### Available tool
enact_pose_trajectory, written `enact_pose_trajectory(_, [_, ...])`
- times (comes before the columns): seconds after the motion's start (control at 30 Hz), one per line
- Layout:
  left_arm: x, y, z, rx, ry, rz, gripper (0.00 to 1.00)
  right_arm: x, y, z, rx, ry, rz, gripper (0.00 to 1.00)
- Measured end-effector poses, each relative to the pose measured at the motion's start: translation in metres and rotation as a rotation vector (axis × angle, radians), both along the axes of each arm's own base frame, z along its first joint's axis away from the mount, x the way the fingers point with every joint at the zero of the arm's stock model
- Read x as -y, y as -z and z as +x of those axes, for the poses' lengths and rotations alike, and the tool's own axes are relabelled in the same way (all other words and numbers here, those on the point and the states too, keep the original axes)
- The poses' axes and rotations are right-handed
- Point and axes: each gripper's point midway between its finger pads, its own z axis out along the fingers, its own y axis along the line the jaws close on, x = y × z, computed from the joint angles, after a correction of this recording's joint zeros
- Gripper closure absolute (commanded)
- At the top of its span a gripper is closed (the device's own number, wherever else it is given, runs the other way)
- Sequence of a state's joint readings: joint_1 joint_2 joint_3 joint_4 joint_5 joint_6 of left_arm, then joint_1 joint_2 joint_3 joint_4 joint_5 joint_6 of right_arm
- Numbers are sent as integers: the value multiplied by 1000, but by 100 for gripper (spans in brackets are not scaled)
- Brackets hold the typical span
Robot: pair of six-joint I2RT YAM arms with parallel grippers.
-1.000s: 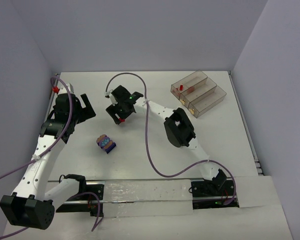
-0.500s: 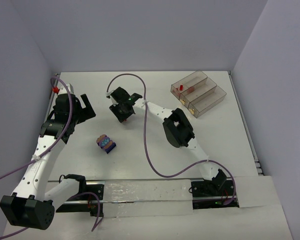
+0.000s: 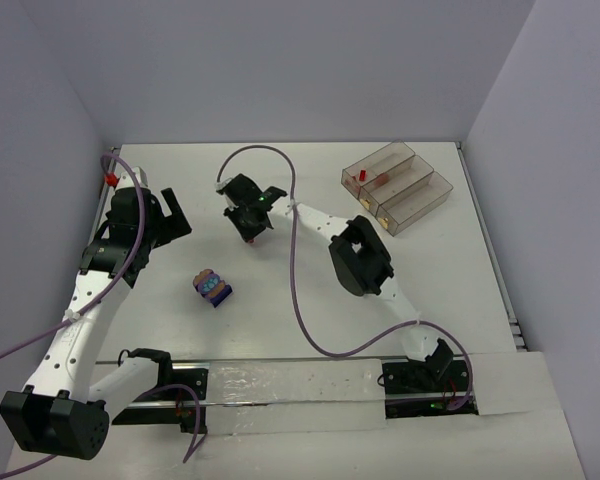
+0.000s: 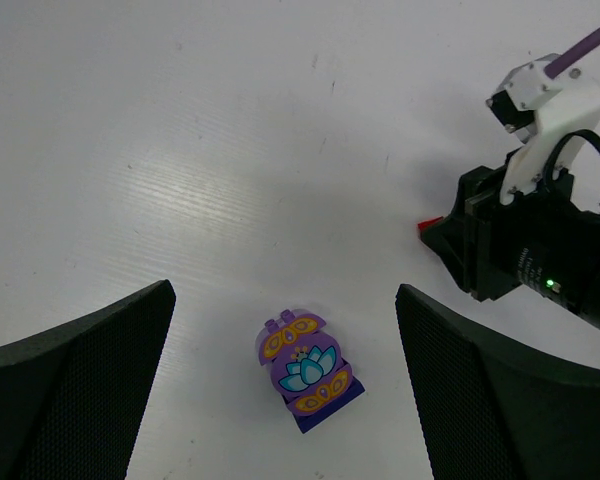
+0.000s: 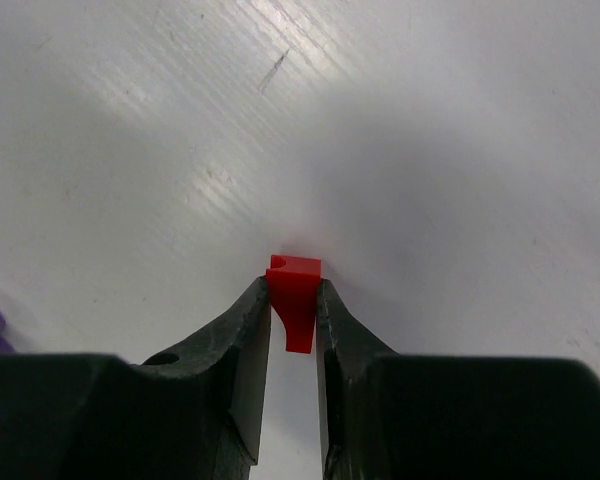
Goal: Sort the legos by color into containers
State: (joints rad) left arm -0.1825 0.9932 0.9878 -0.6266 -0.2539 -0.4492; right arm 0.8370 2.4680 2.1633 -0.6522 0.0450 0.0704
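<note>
Overhead: right arm stretched far forward, right gripper (image 3: 250, 238) nose-down at mid-table; clear smoky three-compartment plastic tray (image 3: 420, 205) far right, well apart. Left wrist: left gripper (image 4: 283, 292) jaws wide apart above glossy purple studded lego with lotus print (image 4: 305, 368). Right wrist only: jaws clamp small red plastic lego (image 5: 293, 300) against white table (image 5: 430, 150).

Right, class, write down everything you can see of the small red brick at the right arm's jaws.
The red brick is a tiny, bright red block, smooth and plastic-looking, with a small curved notch at one corner. It is pinched between the jaws of the right gripper, one jaw against each side, its far end poking past their tips. It is low over the white table; whether it rests on it cannot be told. Nothing else touches it.
</note>
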Motion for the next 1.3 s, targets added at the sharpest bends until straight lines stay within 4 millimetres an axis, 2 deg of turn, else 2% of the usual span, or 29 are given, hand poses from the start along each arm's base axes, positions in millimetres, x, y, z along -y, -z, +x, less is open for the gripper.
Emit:
enact_pose_trajectory(0.13, [0,0,0,0,0,0,1,11,-23,-2,-46,36,86,87])
enact_pose_trajectory(0.23, [0,0,0,2,0,0,1,38,-54,11,-68,109,179,87])
enact_pose_trajectory(0.4, [0,-1,0,4,1,-1,1,125,-112,59,-8,324,310,88])
enact_pose_trajectory(0.47, [0,-1,0,4,1,-1,1,163,-129,75,32,417,343,88])
enact_pose_trajectory(0.53, [0,0,-1,3,1,0,1,198,-136,84,55,508,357,89])
enact_pose_trajectory(0.77, [0,1,-1,0,2,0,1,303,-131,115,98,822,356,88])
enact_pose_trajectory(0.9, [0,-1,-2,7,2,-1,1,343,-128,133,132,939,337,85])
enact_pose_trajectory(1.0, [0,-2,-2,10,1,-1,1,355,-119,147,136,979,325,81])
enact_pose_trajectory(1.17, [0,-2,-3,11,2,-2,1,357,-92,163,105,999,290,72])
enact_pose_trajectory(1.3, [0,-2,-3,10,1,-1,1,357,-82,170,88,1001,273,38])
